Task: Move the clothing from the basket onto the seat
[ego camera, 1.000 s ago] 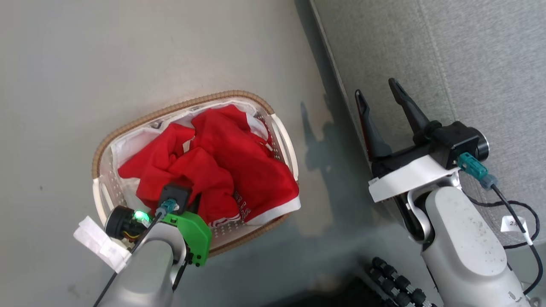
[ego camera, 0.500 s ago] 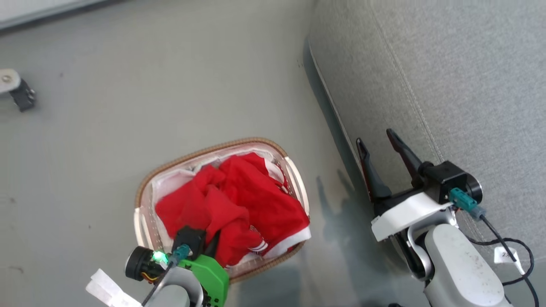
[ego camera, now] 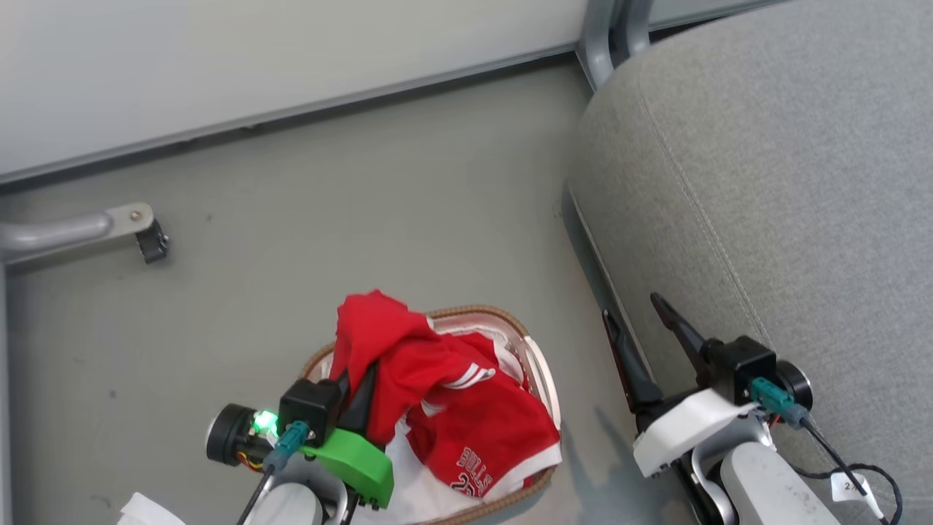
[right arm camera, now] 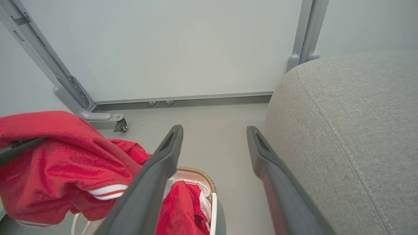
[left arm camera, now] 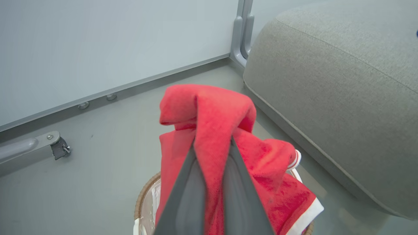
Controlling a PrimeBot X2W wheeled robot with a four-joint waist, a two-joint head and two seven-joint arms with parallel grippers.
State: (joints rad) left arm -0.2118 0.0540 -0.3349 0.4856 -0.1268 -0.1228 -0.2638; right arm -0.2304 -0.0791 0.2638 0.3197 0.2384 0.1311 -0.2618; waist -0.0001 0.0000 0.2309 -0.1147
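Note:
My left gripper (left arm camera: 214, 143) is shut on a fold of red clothing (left arm camera: 209, 107) and holds it raised above the basket (ego camera: 541, 372), with a striped trim (ego camera: 470, 376) hanging at its side. More red clothing, lettered "BULLS 23" (ego camera: 477, 456), lies in the basket on the white liner. The large grey seat (ego camera: 765, 182) fills the right. My right gripper (ego camera: 630, 306) stands open beside the seat's edge, nothing between its fingers (right arm camera: 163, 163). In the right wrist view the raised clothing (right arm camera: 55, 156) hangs at the left over the basket rim (right arm camera: 199, 173).
A pale wall panel runs along the back, with a grey metal post (ego camera: 605, 36) at the seat's far corner. A metal frame leg with a black caster (ego camera: 149, 240) sits on the grey floor at the left. A black cable (ego camera: 860, 467) trails by my right wrist.
The head camera has tilted up, bringing the wall into view. My left gripper has lifted a fold of red clothing up out of the basket. The right gripper stays open.

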